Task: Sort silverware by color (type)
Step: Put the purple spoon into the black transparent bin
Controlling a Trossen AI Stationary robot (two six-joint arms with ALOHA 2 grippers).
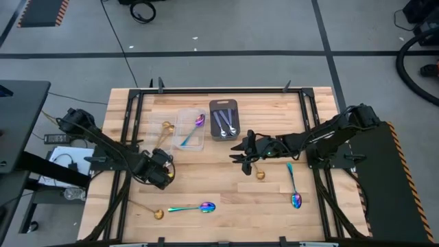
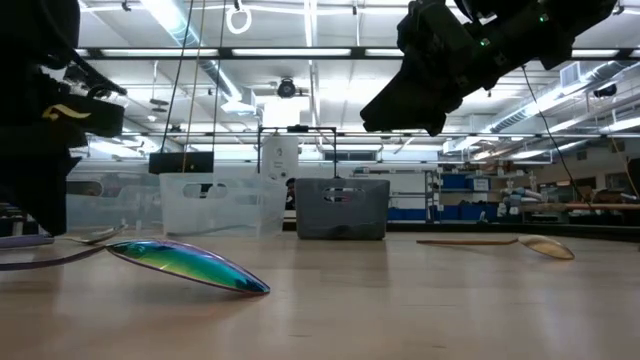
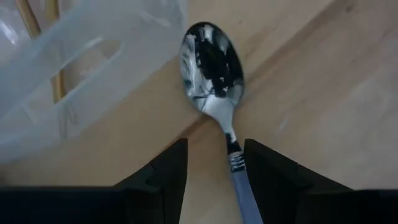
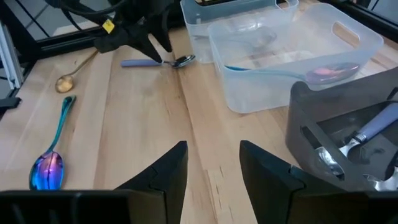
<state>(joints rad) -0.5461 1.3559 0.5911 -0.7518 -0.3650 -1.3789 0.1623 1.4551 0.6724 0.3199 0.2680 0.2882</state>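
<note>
The left gripper [image 1: 162,169] is seen low over the table, just in front of the clear containers [image 1: 180,130]. Its fingers [image 3: 165,171] are parted, and a silver spoon [image 3: 214,74] lies between them. The pale blue handle runs back through the gap close to one finger, and the bowl points straight ahead of the gripper, toward the nearer container's wall. Whether the fingers already touch the handle cannot be told; the spoon appears to rest on the wood and nothing is lifted. So the long axis of this spoon is in line with the gripper's forward direction, and the jaws stand across it, which is judged suitable for closing on the handle.

Behind and beside this gripper, toward the near edge of the table, a gold spoon [image 1: 156,213] and a rainbow spoon [image 1: 195,207] are lying.

Further right, the dark tray [image 1: 223,119] already holds silver spoons, and it is closer to the right gripper [image 1: 241,154], which hangs above the table with fingers apart and nothing in them. Just below that gripper another gold spoon [image 1: 260,173] is found, and further to its outer side a second rainbow spoon [image 1: 293,189].

The left arm is clearly the nearer one for the silver spoon.
</note>
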